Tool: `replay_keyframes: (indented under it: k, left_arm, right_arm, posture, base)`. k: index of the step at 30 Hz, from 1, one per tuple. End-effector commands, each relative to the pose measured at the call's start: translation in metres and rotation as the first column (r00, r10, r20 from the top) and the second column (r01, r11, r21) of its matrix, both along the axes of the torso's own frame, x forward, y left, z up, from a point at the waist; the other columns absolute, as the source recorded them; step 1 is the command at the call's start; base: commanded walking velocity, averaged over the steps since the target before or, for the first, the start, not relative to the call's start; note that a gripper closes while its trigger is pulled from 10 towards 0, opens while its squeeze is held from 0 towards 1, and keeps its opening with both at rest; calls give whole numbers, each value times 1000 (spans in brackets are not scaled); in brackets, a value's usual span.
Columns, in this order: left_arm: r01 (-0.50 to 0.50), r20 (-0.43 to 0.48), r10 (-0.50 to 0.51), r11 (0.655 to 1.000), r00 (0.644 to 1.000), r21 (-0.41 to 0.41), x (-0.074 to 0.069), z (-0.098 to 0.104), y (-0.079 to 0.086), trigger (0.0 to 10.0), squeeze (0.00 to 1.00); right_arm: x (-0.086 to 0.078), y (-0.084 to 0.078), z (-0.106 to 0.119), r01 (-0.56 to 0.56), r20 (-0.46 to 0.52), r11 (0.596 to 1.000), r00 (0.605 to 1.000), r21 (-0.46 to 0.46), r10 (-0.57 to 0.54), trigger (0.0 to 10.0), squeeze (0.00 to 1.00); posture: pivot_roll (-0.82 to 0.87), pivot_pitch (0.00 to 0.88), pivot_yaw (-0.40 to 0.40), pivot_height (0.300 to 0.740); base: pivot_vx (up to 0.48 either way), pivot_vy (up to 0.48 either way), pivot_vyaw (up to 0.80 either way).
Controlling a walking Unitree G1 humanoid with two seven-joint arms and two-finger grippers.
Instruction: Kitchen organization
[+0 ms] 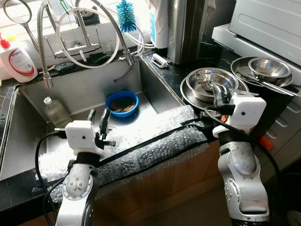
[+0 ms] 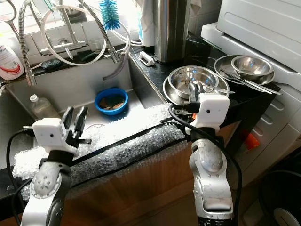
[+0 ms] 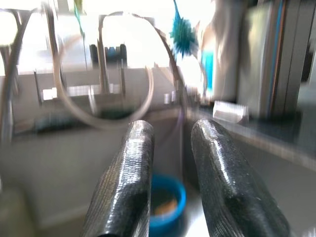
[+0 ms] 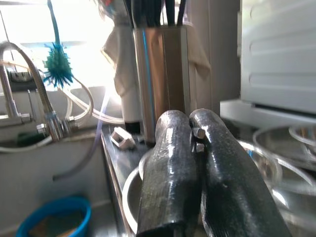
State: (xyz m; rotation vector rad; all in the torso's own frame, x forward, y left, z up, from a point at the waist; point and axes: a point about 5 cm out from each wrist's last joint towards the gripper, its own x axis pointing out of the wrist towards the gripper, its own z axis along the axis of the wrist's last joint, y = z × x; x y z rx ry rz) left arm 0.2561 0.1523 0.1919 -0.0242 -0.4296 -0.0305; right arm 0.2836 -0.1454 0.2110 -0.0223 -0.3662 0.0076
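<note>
A blue bowl (image 1: 122, 103) with brownish scraps sits on the floor of the steel sink (image 1: 84, 87). My left gripper (image 1: 99, 120) hovers over the sink's front part, short of the bowl, fingers (image 3: 133, 163) open with nothing between them. My right gripper (image 1: 221, 94) is shut above the counter, at the near rim of a stack of steel bowls on a plate (image 1: 207, 84). In the right wrist view its fingers (image 4: 173, 168) press together. A second steel bowl set (image 1: 269, 68) with long utensils lies further right.
Bubble wrap (image 1: 155, 136) covers the sink's front edge. An empty plastic bottle (image 1: 55, 112) lies in the sink's left part. A spring faucet (image 1: 44, 47), hoses, a blue brush (image 1: 125, 16), a soap bottle (image 1: 18, 59), a steel utensil holder (image 1: 186, 28) and a white appliance (image 1: 268, 23) line the back.
</note>
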Motion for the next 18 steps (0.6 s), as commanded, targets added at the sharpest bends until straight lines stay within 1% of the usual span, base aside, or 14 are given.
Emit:
replay_keyframes:
  k: [1, 2, 3, 4, 6, 8, 9, 11, 12, 13, 14, 16, 17, 18]
  left_arm:
    - [-22, 38, 22, 1000, 999, 15, -1, 12, 5, 10000, 0]
    - [-15, 64, 13, 999, 998, 33, 0, 21, 5, 10000, 0]
    - [-15, 64, 13, 999, 998, 33, 0, 21, 5, 10000, 0]
    - [12, 87, -13, 1000, 996, 13, 1, 31, 3, 10000, 0]
    - [40, 87, -36, 998, 996, -49, 2, 36, 1, 10000, 0]
    - [54, 64, -45, 987, 997, -149, 4, 36, 3, 10000, 0]
    - [66, 41, -58, 970, 997, -232, 5, 34, 4, 10000, 0]
    - [80, 5, -84, 924, 996, -374, 7, 28, 8, 10000, 0]
    - [92, -14, -109, 897, 994, -433, 8, 24, 9, 10000, 188]
    - [100, -24, -125, 881, 992, -462, 8, 21, 9, 10000, 188]
    - [105, -31, -138, 864, 990, -492, 8, 18, 11, 10000, 1000]
    - [108, -27, -145, 835, 989, -540, 6, 16, 14, 10000, 1000]
    - [112, -21, -151, 812, 988, -573, 4, 15, 15, 10000, 1000]
    - [118, -17, -163, 779, 987, -616, 3, 13, 17, 10000, 1000]
  right_arm:
    - [-2, 3, 18, -26, 76, 1000, 997, 8, 25, 10000, 0]
    - [0, 6, 29, -59, 112, 998, 992, 24, 56, 10000, 0]
    - [0, 6, 29, -59, 112, 998, 992, 24, 56, 10000, 0]
    - [1, 10, 39, -131, 138, 988, 983, 81, 120, 10000, 0]
    - [1, 15, 44, -186, 147, 975, 975, 122, 168, 10000, 0]
    - [0, 20, 46, -248, 149, 950, 963, 187, 222, 10000, 0]
    - [-1, 25, 45, -310, 144, 920, 949, 242, 281, 10000, 0]
    - [-4, 35, 40, -424, 126, 842, 905, 333, 406, 10000, 0]
    - [-7, 39, 35, -483, 117, 787, 871, 383, 478, 10000, 0]
    - [-9, 42, 32, -515, 113, 752, 847, 412, 519, 10000, 0]
    - [-12, 42, 27, -531, 99, 728, 831, 434, 548, 10000, 0]
    - [-14, 38, 16, -533, 82, 702, 819, 472, 567, 10000, 0]
    - [-15, 36, 11, -527, 80, 679, 816, 512, 573, 10000, 0]
    - [-17, 30, 6, -518, 96, 629, 810, 579, 578, 10000, 0]
  posture:
    - [-148, 52, 79, 740]
    - [-155, 51, 80, 740]
    - [-155, 51, 80, 740]
    - [-153, 52, 80, 740]
    - [-150, 52, 80, 740]
    - [-150, 52, 80, 740]
    - [-153, 53, 80, 740]
    - [-155, 53, 80, 740]
    - [-156, 53, 80, 740]
    - [-156, 53, 80, 740]
    - [-156, 53, 80, 740]
    - [-154, 55, 80, 740]
    - [-152, 58, 80, 740]
    - [-150, 55, 81, 740]
  base:
    - [0, 0, 0]
    - [0, 0, 0]
    - [0, 0, 0]
    - [0, 0, 0]
    - [0, 0, 0]
    - [0, 0, 0]
    - [0, 0, 0]
    - [0, 0, 0]
    - [0, 0, 0]
    - [0, 0, 0]
    - [0, 0, 0]
    - [0, 0, 0]
    - [0, 0, 0]
    - [0, 0, 0]
